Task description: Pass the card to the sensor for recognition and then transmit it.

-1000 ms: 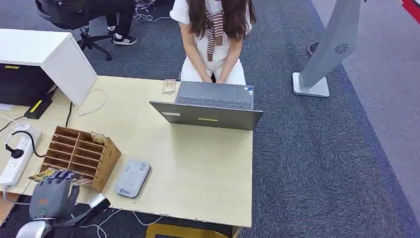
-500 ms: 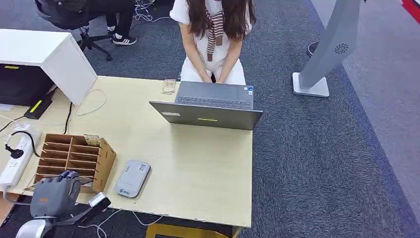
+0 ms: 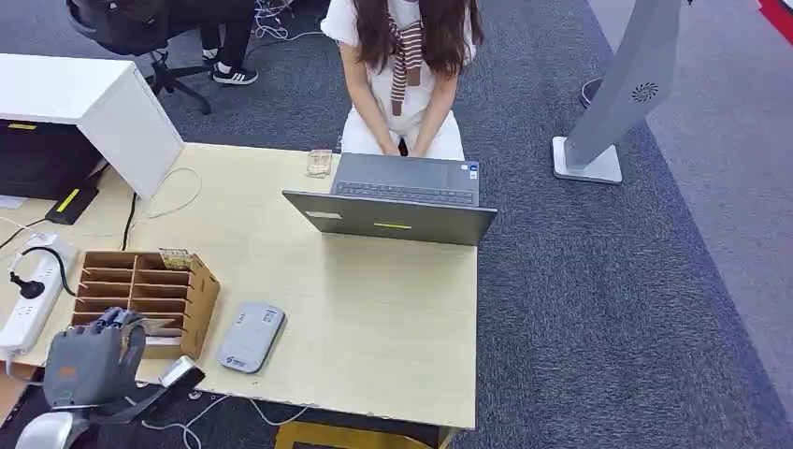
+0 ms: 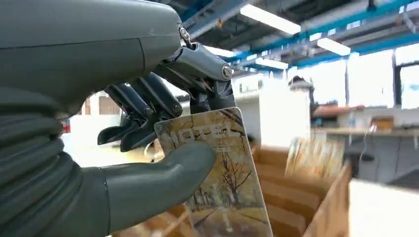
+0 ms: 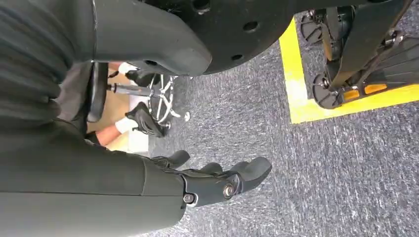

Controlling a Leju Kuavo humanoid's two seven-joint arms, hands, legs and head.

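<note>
At the desk's (image 3: 374, 327) near edge the left hand (image 3: 89, 360) pinches the card (image 4: 217, 173) between thumb and fingers (image 4: 148, 106) just before the wooden card rack (image 3: 145, 290) — the grey card reader (image 3: 251, 337) lies beside it, the laptop (image 3: 393, 201) farther back — while the right hand (image 5: 217, 182) hangs empty, fingers loosely spread.

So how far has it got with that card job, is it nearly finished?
Well under way. Done: the left hand already grips a card between thumb and fingers, right by the wooden card rack. In hand: carrying the card off. Left: bringing it to the grey sensor beside the rack on the desk, then passing it on. The right hand hangs over the carpet, holding nothing.
</note>
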